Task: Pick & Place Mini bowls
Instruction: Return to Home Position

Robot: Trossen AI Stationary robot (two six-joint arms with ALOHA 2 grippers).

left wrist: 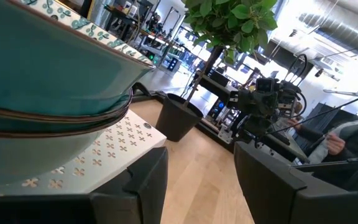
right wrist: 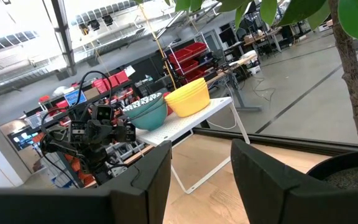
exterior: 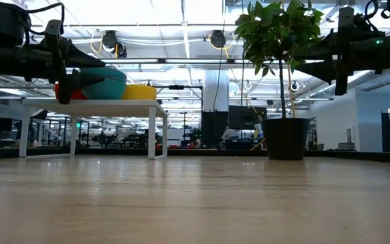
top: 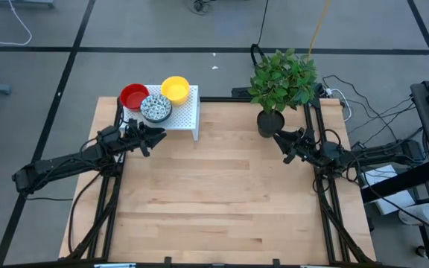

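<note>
Three stacks of mini bowls rest on a small white perforated stand (top: 188, 112) at the table's far left: red (top: 134, 95), speckled white with teal outsides (top: 156, 108), and yellow (top: 175, 88). My left gripper (top: 155, 138) is open and hovers level at the stand's near edge, just short of the speckled stack (left wrist: 48, 68), which fills its wrist view beside the fingers, not between them. My right gripper (top: 281, 138) is open and waits in the air beside the black plant pot (top: 269, 123). Its wrist view shows the yellow stack (right wrist: 188, 96) and the speckled stack (right wrist: 151, 112) across the table.
The stand (exterior: 114, 104) is on thin white legs, its top well above the table. A leafy plant in the black pot (exterior: 285, 139) is at the far right of the middle. Bare wood fills the table's middle and near half (top: 214, 201). A person sits beyond the table (left wrist: 347, 140).
</note>
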